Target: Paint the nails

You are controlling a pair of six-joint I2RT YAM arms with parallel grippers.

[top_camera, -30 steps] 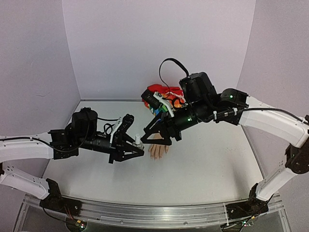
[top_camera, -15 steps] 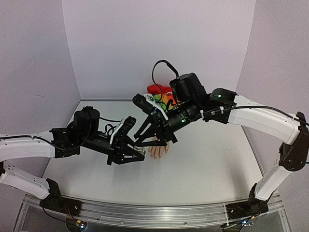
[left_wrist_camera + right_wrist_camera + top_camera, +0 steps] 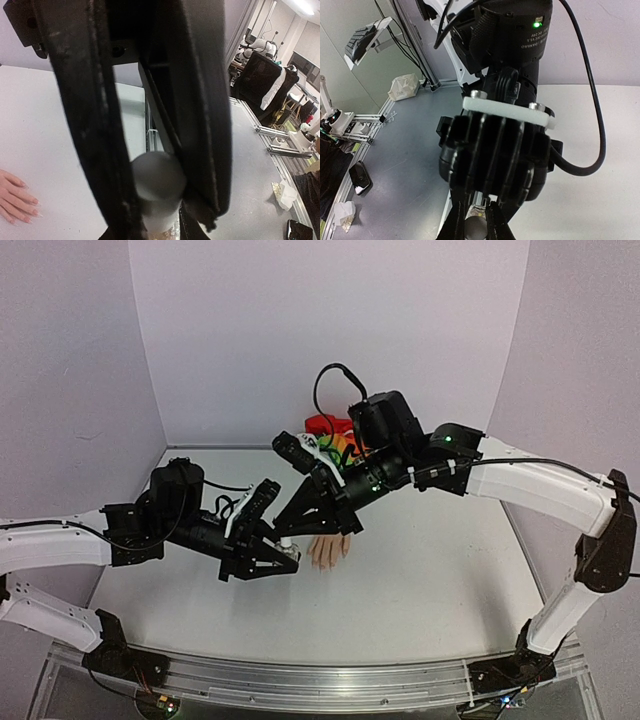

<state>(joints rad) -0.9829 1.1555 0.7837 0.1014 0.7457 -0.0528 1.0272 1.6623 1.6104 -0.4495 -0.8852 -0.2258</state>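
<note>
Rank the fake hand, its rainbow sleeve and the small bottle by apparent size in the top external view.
1-2. Rainbow sleeve and fake hand: their visible parts look alike, and the right arm hides much of the sleeve, so I won't rank them.
3. Small bottle: only a white sliver shows.

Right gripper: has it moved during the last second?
Yes. The right gripper has shifted leftward, from above the fake hand to the small bottle held by the left gripper.
</note>
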